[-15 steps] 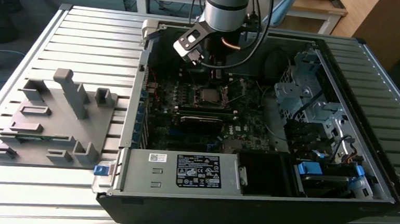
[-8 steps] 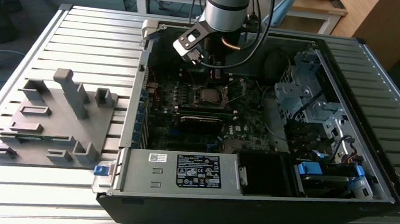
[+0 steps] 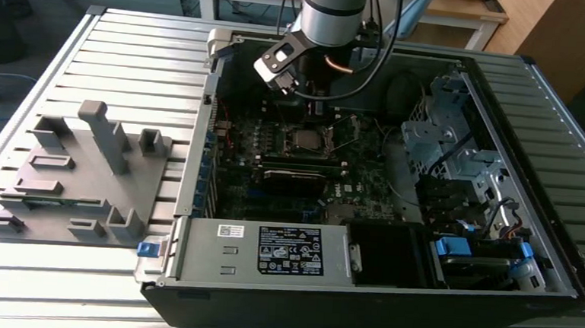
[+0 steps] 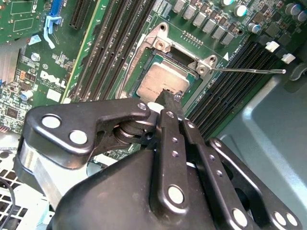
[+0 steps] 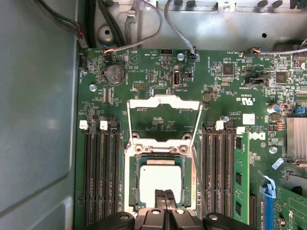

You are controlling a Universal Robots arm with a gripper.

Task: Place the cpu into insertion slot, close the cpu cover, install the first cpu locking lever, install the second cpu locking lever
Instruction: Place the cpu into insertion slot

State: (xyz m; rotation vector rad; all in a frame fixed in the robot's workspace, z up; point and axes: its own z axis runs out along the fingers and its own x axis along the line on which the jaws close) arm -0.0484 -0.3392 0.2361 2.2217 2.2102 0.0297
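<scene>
The cpu [image 5: 160,179] lies in the insertion slot [image 5: 130,184], the cpu cover [image 5: 163,101] open; the gripper [image 5: 163,199], jaws pressed together, hangs over its edge.

The arm [image 3: 332,14] is a round silver-grey metal tube ringed by a black band, with a silver-edged black block [image 3: 278,64] mounted at its wrist and thin black cables [image 3: 383,55] looping beside it. Its hand [image 4: 165,98] is matte black. Flat linkage bars [image 4: 169,158] pinned with shiny round silver rivets [image 4: 175,194] cover a rounded body, ending in two narrow black fingers [image 5: 160,197].
</scene>
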